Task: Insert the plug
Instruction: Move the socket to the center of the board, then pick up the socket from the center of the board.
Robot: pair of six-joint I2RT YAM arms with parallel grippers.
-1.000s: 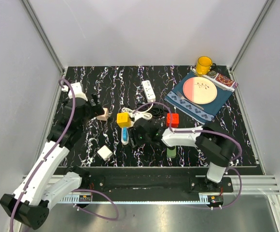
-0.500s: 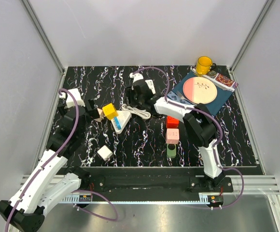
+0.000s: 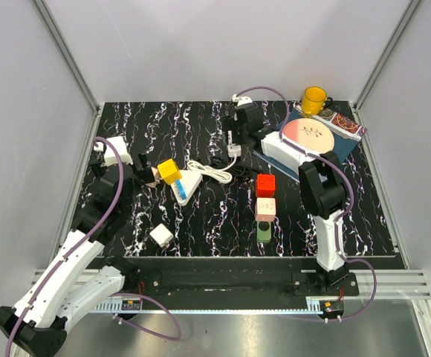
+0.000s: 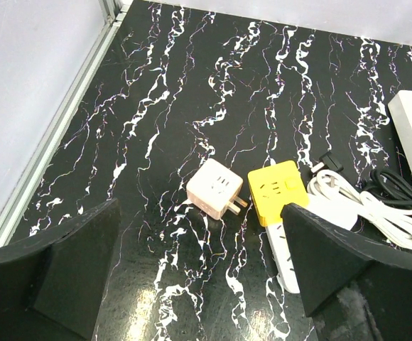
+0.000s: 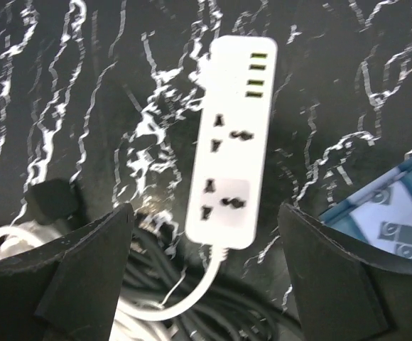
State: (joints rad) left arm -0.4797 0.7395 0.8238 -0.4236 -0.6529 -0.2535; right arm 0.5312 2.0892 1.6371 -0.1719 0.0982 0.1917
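Note:
A pale pink cube adapter point(image 4: 217, 197) lies on its side with its prongs toward a yellow cube adapter point(image 4: 283, 192), which sits on a white strip point(image 3: 186, 186). My left gripper point(image 4: 202, 270) hangs open high above the table, well away from the pink adapter, nothing between its fingers. My right gripper point(image 5: 206, 277) is open above the cord end of a long white power strip point(image 5: 231, 174), its fingers on either side and apart from it. A black plug point(image 5: 50, 201) lies to the left of that strip among coiled cables point(image 5: 192, 312). In the top view the right gripper point(image 3: 239, 132) covers most of the long strip.
A plate point(image 3: 309, 138) rests on a blue cloth point(image 3: 327, 165) at the back right, with a yellow mug point(image 3: 313, 99) behind it. Red point(image 3: 266, 184), pink point(image 3: 265, 207) and green point(image 3: 264, 231) blocks stand in a row near the middle. A white cube point(image 3: 160, 236) sits front left.
My right arm has swung from the near middle to the back, over the long white strip, and its jaws have opened wider. The yellow adapter and its strip have shifted left.

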